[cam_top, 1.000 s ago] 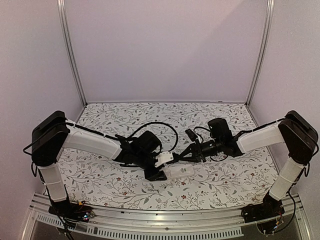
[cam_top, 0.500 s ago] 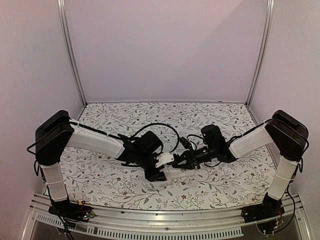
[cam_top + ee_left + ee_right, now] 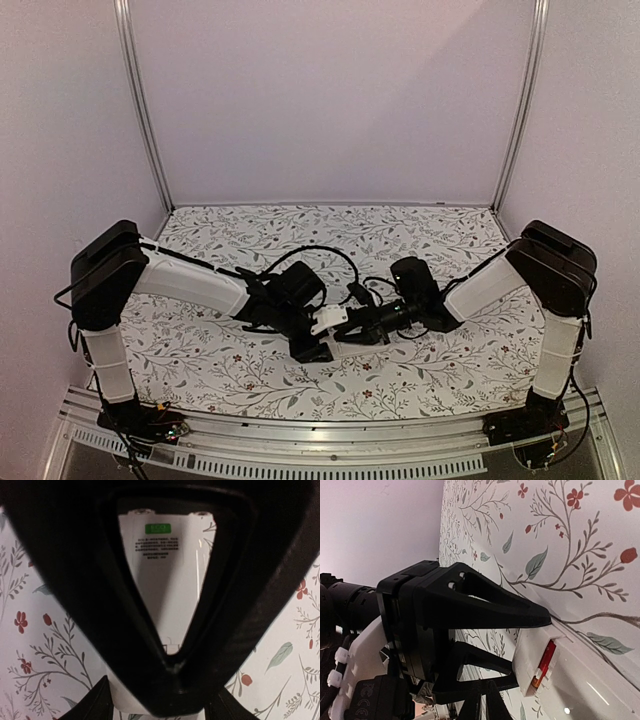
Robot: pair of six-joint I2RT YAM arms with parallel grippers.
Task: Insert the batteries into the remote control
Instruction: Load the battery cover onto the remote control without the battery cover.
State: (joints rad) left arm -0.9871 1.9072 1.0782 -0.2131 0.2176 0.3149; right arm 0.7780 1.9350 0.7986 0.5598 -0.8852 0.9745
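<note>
Remote: a white handset [image 3: 165, 580] lies back-up on the flowered table [image 3: 580, 540], near the front middle, between the two arms. A green label [image 3: 157, 528] and small print show on its back.

Bay: the battery bay [image 3: 532, 652] is open at one end of the remote, the end held by the left gripper.

Battery: one orange-red battery [image 3: 546, 662] lies in the bay. Whether it is pressed fully home cannot be told.

Second battery: not visible in any view, so whether it is already loaded cannot be told.

Left gripper: the left gripper [image 3: 324, 339] has a black finger on either side of the remote, each against a long edge. It appears to be clamping the remote and steadying it on the table.

Right gripper: the right gripper [image 3: 350, 326] has its fingers closed together, with nothing seen between them. Its tips are just beside the bay end of the remote; the views do not show whether they touch it.

Step in hand: judging by this, the loading itself, with the closed right tips placed to nudge the battery down into its slot.

Next move: probably a light, straight push on the battery while the left gripper holds the remote flat. After that comes a check on the second battery. A push off-centre could tip the battery out or slide the remote.
</note>
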